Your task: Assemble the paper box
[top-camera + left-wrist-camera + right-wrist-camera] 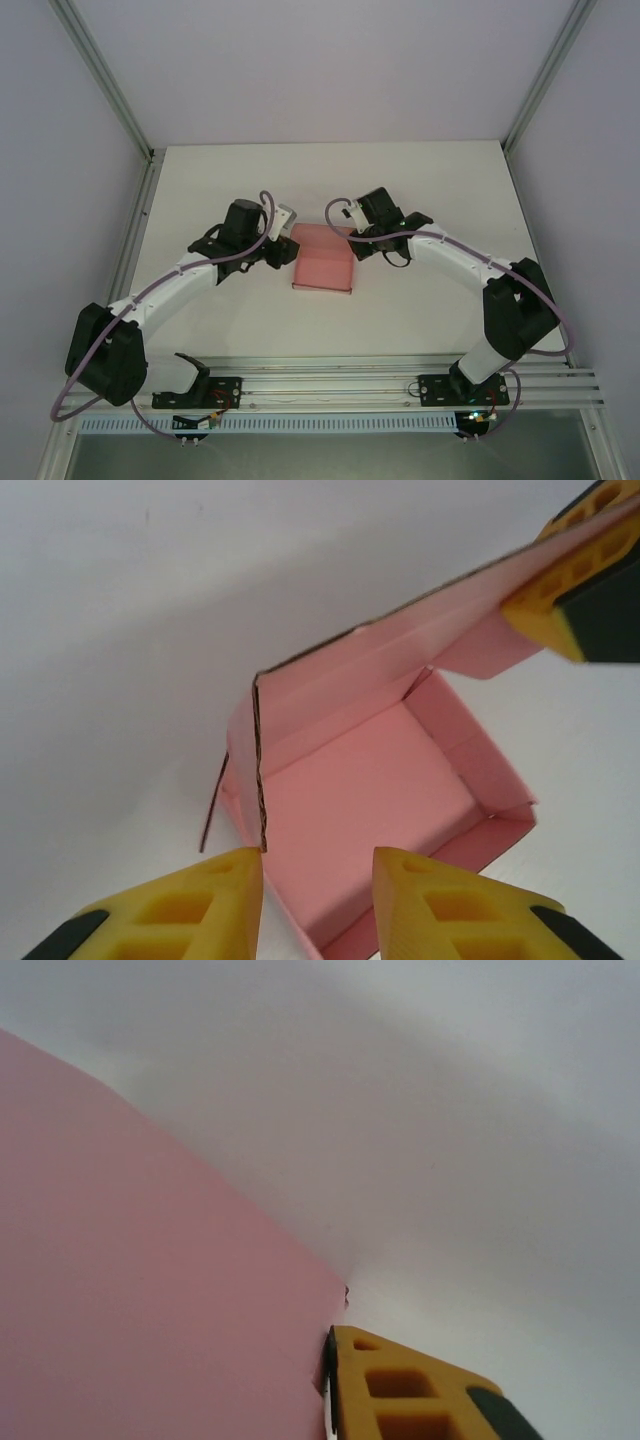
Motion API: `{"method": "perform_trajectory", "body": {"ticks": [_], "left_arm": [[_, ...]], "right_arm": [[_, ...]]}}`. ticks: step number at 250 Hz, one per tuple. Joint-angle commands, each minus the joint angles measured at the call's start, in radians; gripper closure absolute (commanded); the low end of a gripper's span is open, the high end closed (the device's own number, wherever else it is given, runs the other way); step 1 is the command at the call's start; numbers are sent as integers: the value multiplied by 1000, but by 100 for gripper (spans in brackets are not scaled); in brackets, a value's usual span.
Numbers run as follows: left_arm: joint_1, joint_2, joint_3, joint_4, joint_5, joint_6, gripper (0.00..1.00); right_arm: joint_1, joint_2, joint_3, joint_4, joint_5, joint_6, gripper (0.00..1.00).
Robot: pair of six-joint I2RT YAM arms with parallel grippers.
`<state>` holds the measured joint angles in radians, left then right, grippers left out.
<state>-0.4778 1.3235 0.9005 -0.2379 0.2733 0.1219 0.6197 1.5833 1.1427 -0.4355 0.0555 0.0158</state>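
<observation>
Mid-bench (pixel 420 180), a pink paper box (pixel 322 258) sits between two robot arms, its tray walls already standing. The right jaws pinch the raised lid (pixel 340 690), and the left jaws stand apart above the box's left side. Apparently left to do: folding the lid down and tucking it shut.

White arms (pixel 170 285), black joints (pixel 105 350), lilac cables (pixel 266 212).
</observation>
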Motion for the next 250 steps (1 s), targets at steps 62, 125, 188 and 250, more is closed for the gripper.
{"method": "perform_trajectory", "body": {"ticks": [62,125,188,250], "left_arm": [[24,-60,-27,-17,-203,84,55],[146,13,67,-68,48,172,44],[166,113,156,-175,248,284,51],[164,180,187,-111,237,220,80]], "right_arm": [[2,-32,0,3,-35,-147,94],[-9,-27,14,-5,-155,-307,98],[-38,-8,61,-37,-233,-352,98],[-38,15,89,-57,-261,-366,98]]}}
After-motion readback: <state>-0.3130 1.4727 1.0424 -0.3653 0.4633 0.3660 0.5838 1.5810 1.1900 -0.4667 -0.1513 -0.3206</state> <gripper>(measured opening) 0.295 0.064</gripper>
